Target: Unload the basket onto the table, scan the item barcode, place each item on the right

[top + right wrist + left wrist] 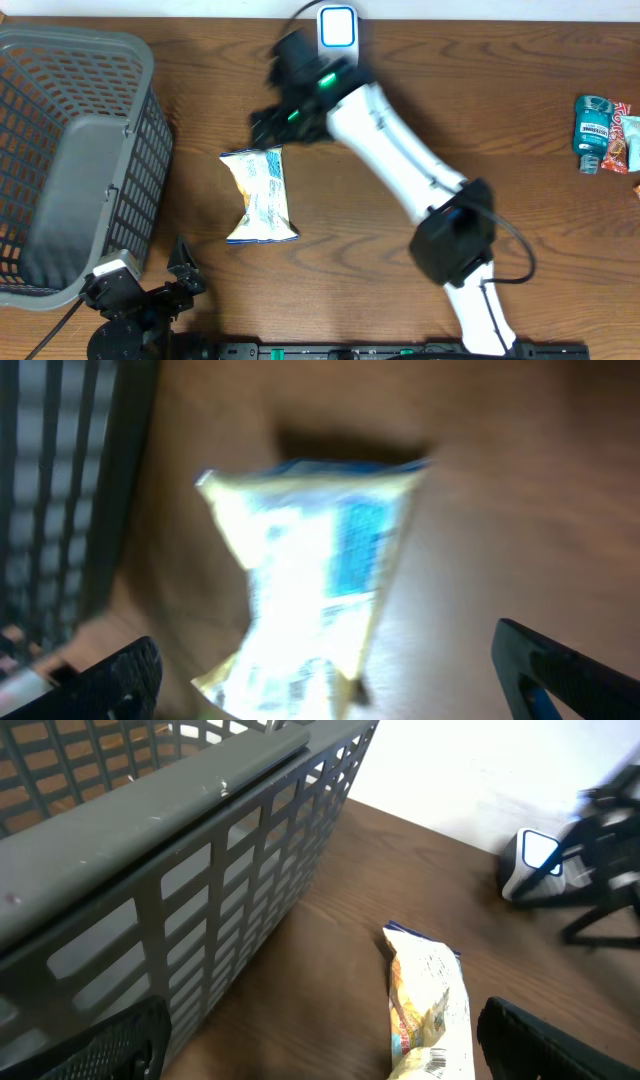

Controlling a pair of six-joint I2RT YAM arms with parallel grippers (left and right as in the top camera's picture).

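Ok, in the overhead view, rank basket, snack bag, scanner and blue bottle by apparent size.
1. basket
2. snack bag
3. scanner and blue bottle: about alike, so unranked

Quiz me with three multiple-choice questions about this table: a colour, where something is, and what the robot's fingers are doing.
1. What colour is the basket? A red; B grey; C yellow.
2. Where is the snack bag? A in the basket; B held in the air; C lying on the table.
3. How are the right arm's fingers? A shut on the bag; B spread open, holding nothing; C shut on the basket.
Answers: 1 B, its mesh walls look grey. 2 C, it lies on the wood beside the basket. 3 B, the right wrist view shows them wide apart with the bag lying below.
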